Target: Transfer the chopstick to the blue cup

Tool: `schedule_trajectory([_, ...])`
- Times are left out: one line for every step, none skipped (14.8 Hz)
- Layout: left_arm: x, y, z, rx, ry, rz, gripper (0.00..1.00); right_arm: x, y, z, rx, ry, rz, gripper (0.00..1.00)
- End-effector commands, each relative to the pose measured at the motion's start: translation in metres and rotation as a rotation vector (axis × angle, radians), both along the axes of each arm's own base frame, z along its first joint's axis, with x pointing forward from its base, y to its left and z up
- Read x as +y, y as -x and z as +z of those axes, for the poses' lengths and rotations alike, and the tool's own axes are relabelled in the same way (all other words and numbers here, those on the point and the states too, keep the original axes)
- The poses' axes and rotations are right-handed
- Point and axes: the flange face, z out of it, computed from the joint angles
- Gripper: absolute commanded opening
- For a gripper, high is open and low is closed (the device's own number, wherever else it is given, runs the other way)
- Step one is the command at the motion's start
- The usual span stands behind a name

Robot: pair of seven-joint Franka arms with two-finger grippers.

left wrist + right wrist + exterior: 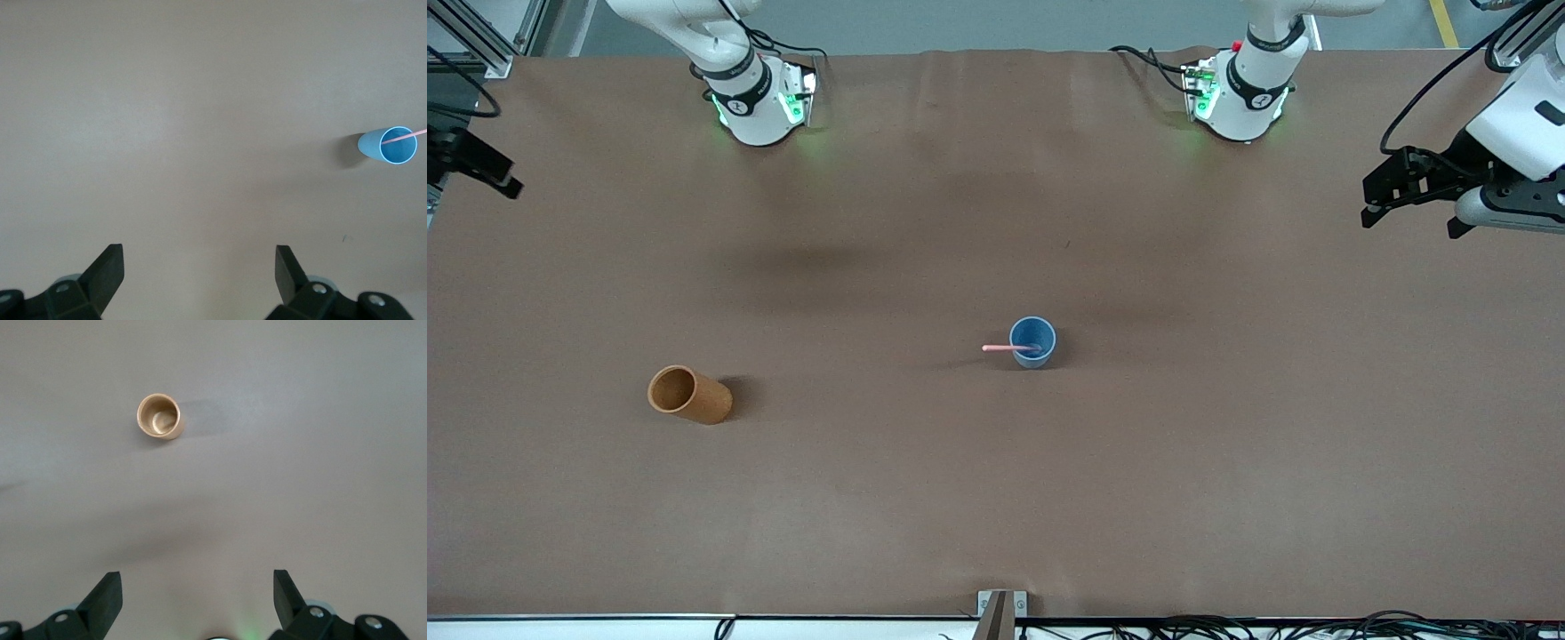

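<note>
The blue cup point(1033, 342) stands upright near the middle of the table. A pale pink chopstick point(1007, 348) rests in it, its free end leaning over the rim toward the right arm's end of the table. The left wrist view shows the cup point(392, 145) and the chopstick point(405, 137) too. My left gripper point(1412, 222) is open and empty, held high over the left arm's end of the table, far from the cup; its view point(199, 261) shows bare table between the jaws. My right gripper point(489, 173) is open and empty in its view point(197, 583), over the right arm's end.
An orange-brown cylindrical cup point(690, 395) stands upright and empty toward the right arm's end, nearer the front camera than the blue cup; it also shows in the right wrist view point(159, 416). A metal bracket point(1002, 609) and cables lie along the table's front edge.
</note>
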Motion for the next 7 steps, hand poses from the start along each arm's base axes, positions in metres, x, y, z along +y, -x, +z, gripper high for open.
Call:
schedule_trajectory([-0.001,-0.002,0.006,0.0,0.016,0.008,1.0,-0.012,0.005,0.033,-0.069,-0.001,0.064,1.0])
schedule_trajectory([-0.001,-0.002,0.006,0.0,0.016,0.008,1.0,-0.01,0.001,0.036,-0.075,0.0,0.069,1.0])
schedule_trajectory([-0.001,-0.002,0.006,0.0,0.016,0.008,1.0,-0.006,0.0,0.04,-0.083,0.002,0.074,1.0])
schedule_trajectory([0.0,-0.002,0.006,0.0,0.016,0.008,1.0,-0.004,-0.001,0.048,-0.101,-0.013,0.078,1.0])
schedule_trajectory([0.0,-0.002,0.006,-0.002,0.016,0.008,1.0,-0.001,-0.002,0.052,-0.097,-0.05,0.077,1.0])
schedule_trajectory([0.001,-0.002,0.006,0.0,0.016,0.009,1.0,0.001,-0.002,0.052,-0.082,-0.082,0.064,1.0])
schedule_trajectory([0.0,-0.002,0.006,0.0,0.016,0.008,1.0,0.002,-0.002,0.051,-0.081,-0.101,0.054,1.0])
